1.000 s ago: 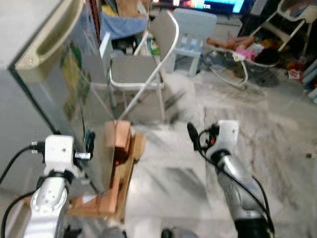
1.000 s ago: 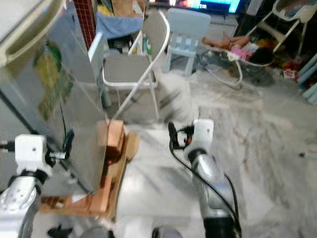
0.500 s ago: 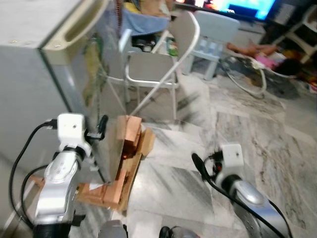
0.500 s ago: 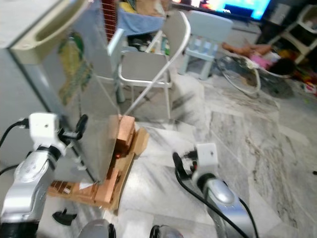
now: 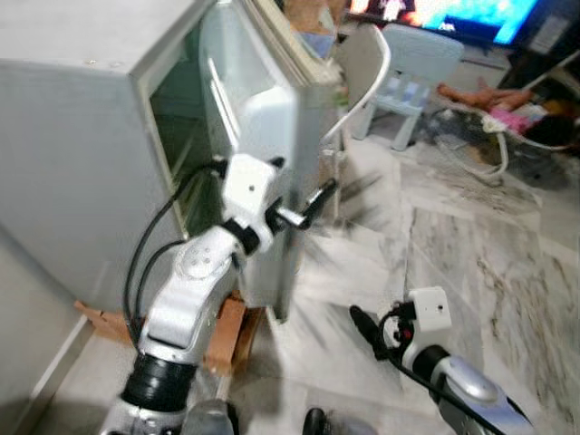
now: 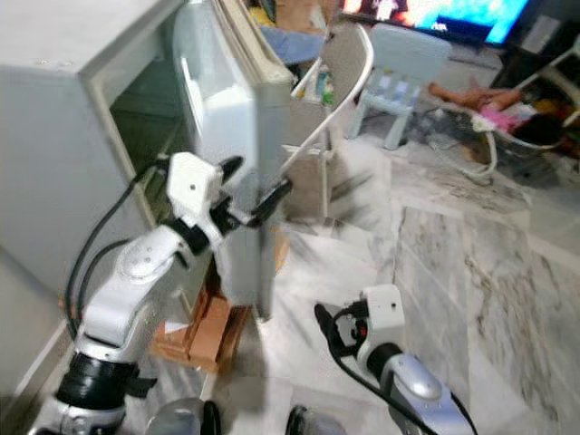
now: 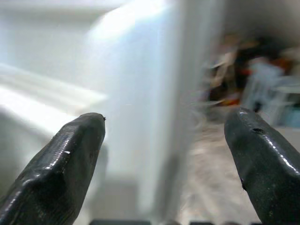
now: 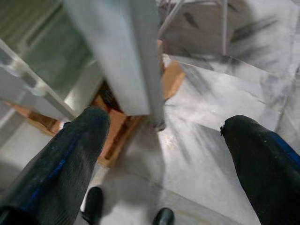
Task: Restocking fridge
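1. You have the fridge (image 5: 82, 136) on your left, a small grey unit standing on a wooden pallet (image 6: 204, 331). Its door (image 5: 263, 163) is partly swung out, so the dim interior shows through the gap.

2. Your left gripper (image 6: 256, 204) is raised at the door's free edge. Its two black fingers (image 7: 70, 154) are spread wide, with the door's inner panel and edge lying between them. You are not pinching anything; whether a finger touches the door is too blurred to tell.

3. Your right gripper (image 8: 159, 159) hangs low over the marble floor (image 5: 471, 236), fingers spread and empty, looking down at the door's bottom corner and the pallet.

4. Judge the door as stiff and fairly light for its size, but smooth and painted, so likely slippery under the finger pads. It should swing freely on its hinge; it may want to drift back shut.

5. Take the door by its free vertical edge, away from the hinge, where leverage is best. Hook a finger behind the edge instead of squeezing the flat face.

6. Mind the white folding chair (image 5: 367, 63) just beyond the door: a wide swing could knock it.

7. No stock to load is visible yet, so opening the door looks like the step in hand.
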Motion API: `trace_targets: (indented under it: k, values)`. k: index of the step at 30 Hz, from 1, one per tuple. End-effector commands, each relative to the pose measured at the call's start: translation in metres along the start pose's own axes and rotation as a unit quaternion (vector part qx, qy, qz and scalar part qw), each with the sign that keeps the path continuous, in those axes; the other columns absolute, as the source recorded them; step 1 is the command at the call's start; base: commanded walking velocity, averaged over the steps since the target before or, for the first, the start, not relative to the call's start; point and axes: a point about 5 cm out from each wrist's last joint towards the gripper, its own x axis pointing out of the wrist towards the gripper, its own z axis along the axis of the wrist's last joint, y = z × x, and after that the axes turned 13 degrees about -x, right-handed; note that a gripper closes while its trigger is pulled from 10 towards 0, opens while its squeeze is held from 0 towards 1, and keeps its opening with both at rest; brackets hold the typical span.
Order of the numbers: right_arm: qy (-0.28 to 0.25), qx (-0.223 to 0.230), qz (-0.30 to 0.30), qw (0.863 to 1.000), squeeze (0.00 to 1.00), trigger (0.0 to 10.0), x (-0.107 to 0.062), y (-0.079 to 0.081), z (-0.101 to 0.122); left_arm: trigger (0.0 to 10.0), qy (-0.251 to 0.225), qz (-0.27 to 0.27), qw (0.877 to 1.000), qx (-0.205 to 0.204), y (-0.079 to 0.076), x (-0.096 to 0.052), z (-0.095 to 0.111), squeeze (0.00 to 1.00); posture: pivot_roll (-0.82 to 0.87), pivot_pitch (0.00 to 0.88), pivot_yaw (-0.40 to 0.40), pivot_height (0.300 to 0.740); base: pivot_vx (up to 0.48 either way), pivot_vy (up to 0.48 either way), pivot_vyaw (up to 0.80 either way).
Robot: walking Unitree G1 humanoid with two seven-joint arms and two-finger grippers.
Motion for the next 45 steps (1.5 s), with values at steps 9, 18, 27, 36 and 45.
trace_targets:
  k: [9, 18, 27, 36, 45]
  values:
    - [-0.111, 0.002, -0.065, 0.992, 0.00, 10.0, 0.025, -0.020, 0.037, 10.0, 0.011, 0.055, 0.998, 0.020, 0.022, -0.033, -0.007, 0.00, 0.09, 0.025, -0.070, 0.740, 0.000, -0.240, 0.00]
    - [-0.192, 0.012, -0.083, 0.978, 0.00, 10.0, 0.041, -0.004, 0.089, 10.0, 0.026, 0.100, 0.994, 0.033, 0.027, -0.061, -0.015, 0.00, 0.13, 0.036, -0.078, 0.740, 0.200, -0.406, 0.00]
    - [-0.208, 0.011, -0.088, 0.974, 0.00, 10.0, 0.046, -0.002, 0.109, 10.0, 0.028, 0.117, 0.992, 0.040, 0.025, -0.074, -0.011, 0.00, 0.14, 0.058, -0.078, 0.740, 0.312, -0.360, -0.16]
    - [-0.202, 0.015, -0.086, 0.976, 0.00, 10.0, 0.044, 0.003, 0.104, 10.0, 0.040, 0.121, 0.991, 0.029, 0.025, -0.073, -0.021, 0.00, 0.11, 0.031, -0.064, 0.740, 0.365, -0.307, -0.46]
    - [-0.203, 0.016, -0.100, 0.974, 0.00, 10.0, 0.044, -0.003, 0.106, 10.0, 0.041, 0.114, 0.992, 0.035, 0.025, -0.066, -0.024, 0.00, 0.09, 0.018, -0.067, 0.740, 0.383, -0.258, -0.78]
